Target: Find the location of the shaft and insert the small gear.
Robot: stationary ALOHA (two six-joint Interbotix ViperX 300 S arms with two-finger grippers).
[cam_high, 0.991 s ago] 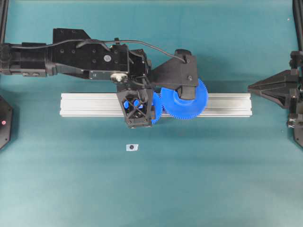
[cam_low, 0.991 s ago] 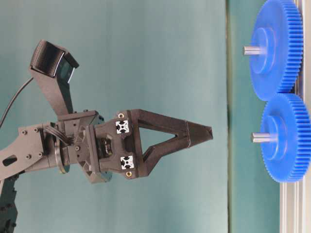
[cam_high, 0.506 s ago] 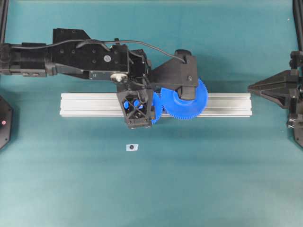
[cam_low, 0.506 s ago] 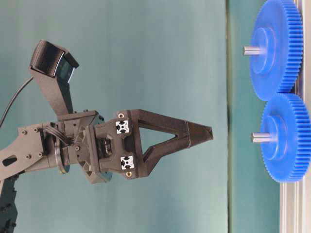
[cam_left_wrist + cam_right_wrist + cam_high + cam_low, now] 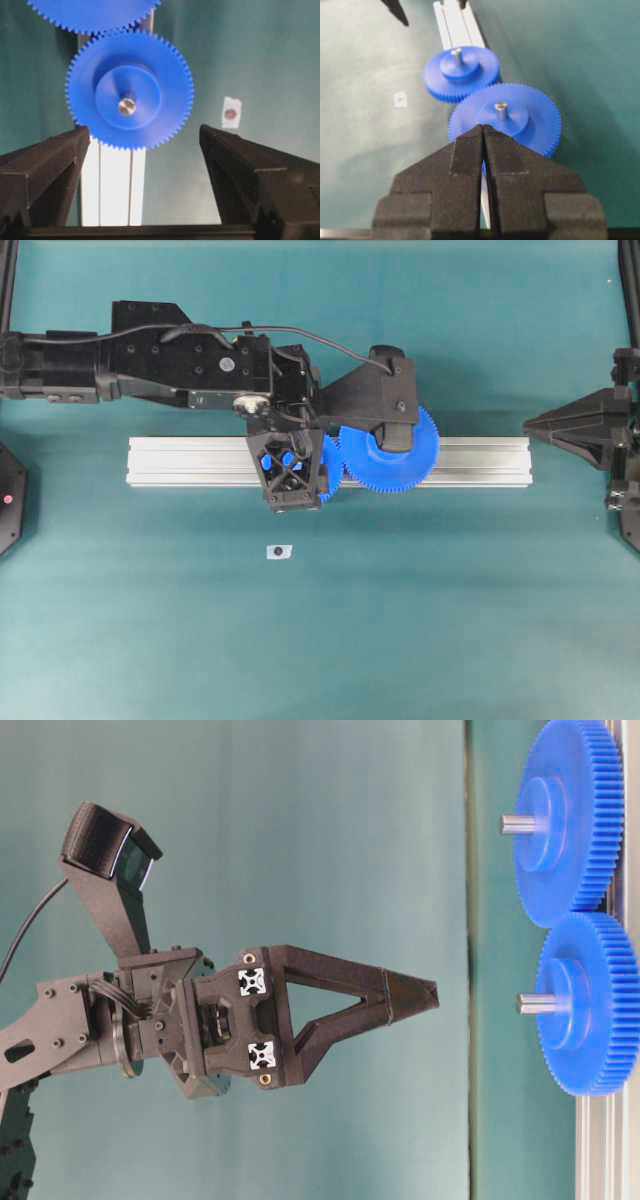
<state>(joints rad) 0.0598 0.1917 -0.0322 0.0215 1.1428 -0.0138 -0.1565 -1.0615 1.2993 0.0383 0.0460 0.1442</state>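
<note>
The small gear (image 5: 129,95) sits flat on the aluminium rail (image 5: 115,185), and the silvery shaft (image 5: 127,106) pokes up through its hub. Its teeth mesh with the larger blue gear (image 5: 395,455). My left gripper (image 5: 142,135) hangs above the small gear (image 5: 590,1005) with its fingers (image 5: 50,165) wide apart and nothing between them. A clear gap separates the left gripper (image 5: 430,995) from the shaft (image 5: 535,1003). My right gripper (image 5: 483,127) is shut and empty at the table's right edge (image 5: 530,425), facing both gears along the rail.
A small white sticker with a dark dot (image 5: 279,552) lies on the teal mat in front of the rail (image 5: 180,460). The larger gear (image 5: 512,117) carries its own grey pin (image 5: 501,109). Black frame posts stand at the left and right edges.
</note>
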